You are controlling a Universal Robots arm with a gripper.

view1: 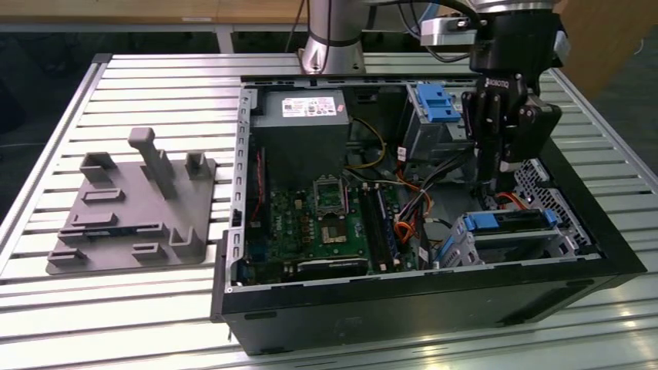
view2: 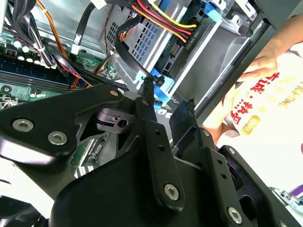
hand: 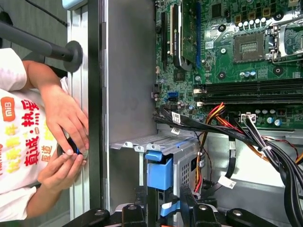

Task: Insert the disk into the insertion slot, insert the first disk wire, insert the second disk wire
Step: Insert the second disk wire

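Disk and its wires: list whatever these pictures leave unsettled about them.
Exterior view: how far the disk sits in the insertion slot; the slot's walls hide its body.
Second wrist view: whether the black connector on the coloured wires is plugged in; the joint is too small, and the gripper blocks the nearer part.
First wrist view: the blue carrier, whose end is covered by the gripper and cut by the picture's edge.

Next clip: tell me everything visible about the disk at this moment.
The disk is a flat silver-grey slab in a bright blue plastic carrier. It stands on edge, seated inside the insertion slot, the perforated sheet-metal cage at the exterior view's right of the open computer case. The pincer hangs close above it. Coloured wires run past its end; whether any is plugged in cannot be told.
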